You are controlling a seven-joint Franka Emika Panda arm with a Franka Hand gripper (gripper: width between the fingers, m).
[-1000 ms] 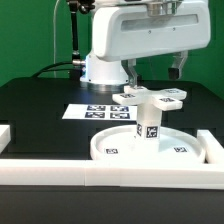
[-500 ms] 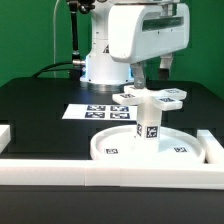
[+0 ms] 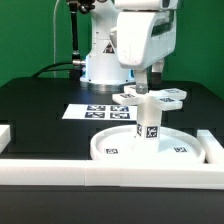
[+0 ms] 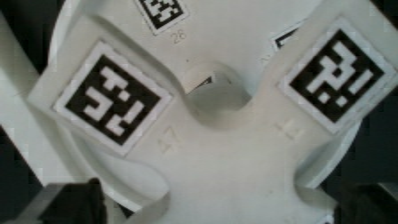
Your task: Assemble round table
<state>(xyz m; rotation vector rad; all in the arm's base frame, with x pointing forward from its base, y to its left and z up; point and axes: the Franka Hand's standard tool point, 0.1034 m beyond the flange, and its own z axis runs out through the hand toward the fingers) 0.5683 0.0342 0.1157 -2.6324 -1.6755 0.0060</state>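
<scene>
1. Gripper (image 3: pixel 147 77): has swung toward the exterior view's left and now hangs directly above the cross-shaped piece (image 3: pixel 152 97); jaws are open.
2. Cross-shaped piece: atop cylinder (image 3: pixel 148 122), standing in the round disc (image 3: pixel 115 146).
3. Judgement: fastening the cross appears imminent.

A black counter (image 3: pixel 40 110) carries the scene. The marker board (image 3: pixel 88 112) lies flat on it, toward the back. White border bars (image 3: pixel 60 168) run along the front edge, with a green wall (image 3: pixel 30 35) behind.
</scene>
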